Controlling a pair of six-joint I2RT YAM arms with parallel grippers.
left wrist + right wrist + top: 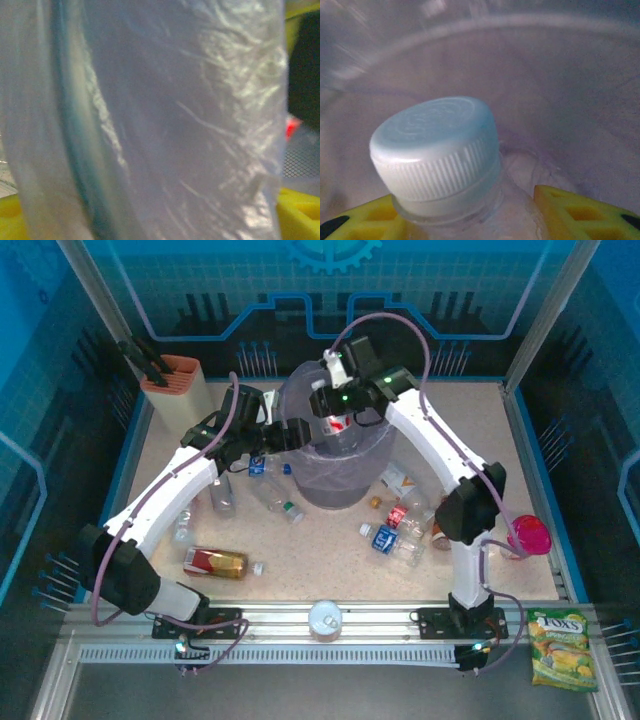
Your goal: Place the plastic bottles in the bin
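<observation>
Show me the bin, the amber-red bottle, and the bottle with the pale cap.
bin [348, 482]: top external view, on its front wall.
amber-red bottle [215, 562]: top external view, middle of its body.
pale-capped bottle [440, 167]: right wrist view, ribbed side of its cap.

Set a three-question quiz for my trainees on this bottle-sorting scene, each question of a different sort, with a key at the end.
1. True or false: the right arm's fingers hold a capped bottle over the opening of the bin.
2. Where does the silver can stand? A. on the near rail; B. inside the wastebasket; C. beside the candy bag.
3. Short answer: what stands at the far left corner of the table?

Key: 1 true; 2 A; 3 the knife block.
</observation>
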